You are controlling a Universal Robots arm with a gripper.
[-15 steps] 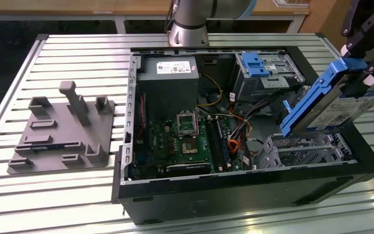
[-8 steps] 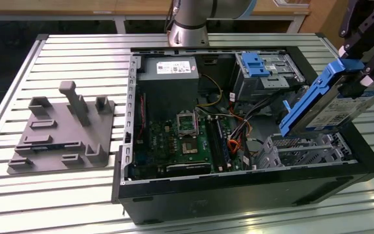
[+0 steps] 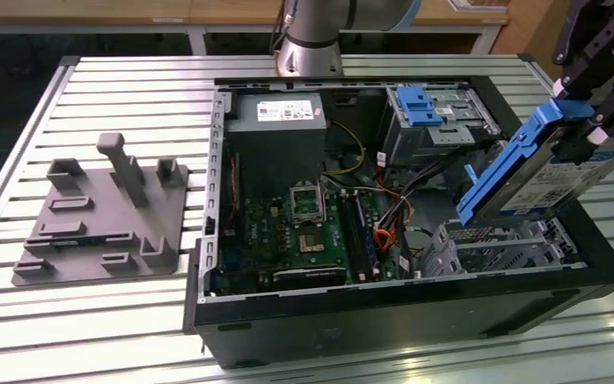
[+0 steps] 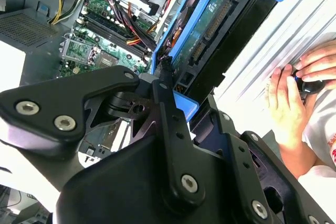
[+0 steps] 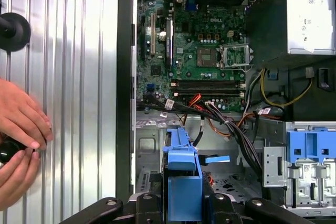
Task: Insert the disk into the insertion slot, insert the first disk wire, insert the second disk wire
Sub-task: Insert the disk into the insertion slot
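The gripper (image 3: 593,120) pinches the disk (image 3: 542,172), tilted just above the insertion slot (image 3: 499,244) at the exterior view's right. Squaring it to the slot should prevent jamming.

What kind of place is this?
Likely a robotics lab bench: an open computer case sits on a slatted metal table, a grey fixture beside it, the gripper holding the disk above.

Bright overhead light is falling on the slatted metal table (image 3: 125,88), glare is whitening its slats, and the disk (image 3: 547,176) is catching the light. In the second wrist view the table is bleaching almost white. The inside of the computer case (image 3: 392,320) is lying in shadow.
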